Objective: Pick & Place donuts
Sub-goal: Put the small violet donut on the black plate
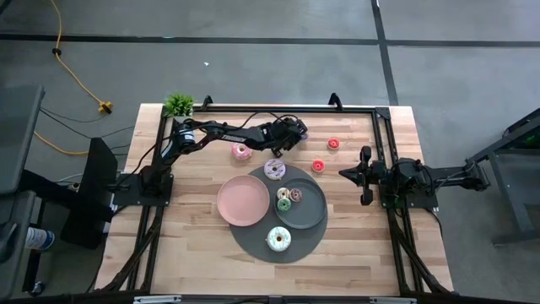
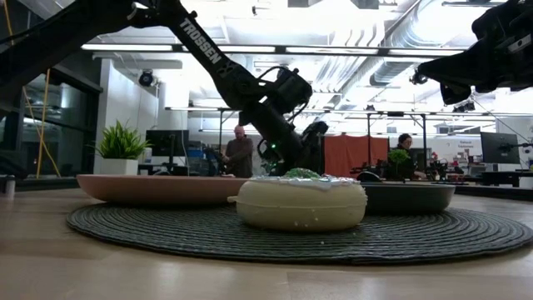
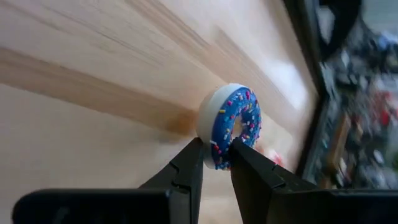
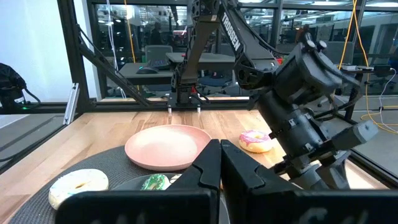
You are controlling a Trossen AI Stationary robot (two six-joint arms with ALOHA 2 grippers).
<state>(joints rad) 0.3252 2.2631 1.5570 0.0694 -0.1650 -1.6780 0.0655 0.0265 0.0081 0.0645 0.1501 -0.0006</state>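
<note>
**At the far side of the table, the left gripper pinches a tiny blue donut**

Toward the back of the pale wooden table (image 1: 194, 253), the left gripper (image 1: 287, 135) has its two dark fingers (image 3: 186, 171) nearly closed on the rim of a tiny ring donut with blue icing and coloured sprinkles (image 3: 233, 127). The donut stands on edge between the jaws, its hole facing sideways, so the grip is across the ring's thin side.

The grey round plate (image 1: 314, 213) lies nearer the front than the gripper, on a dark woven round mat (image 1: 253, 241), with a pink round plate (image 1: 240, 203) beside it. Three small donuts already sit in the grey plate. A white-iced donut with purple sprinkles (image 1: 275, 170) sits on the mat's edge, directly between gripper and plates, so a carry should probably pass over it.

Two tiny red donuts (image 1: 333, 144) lie to the right, and a pink-iced donut (image 1: 242, 152) to the left. The right gripper (image 1: 348, 174) waits with jaws shut at the table's right side, well apart.
</note>
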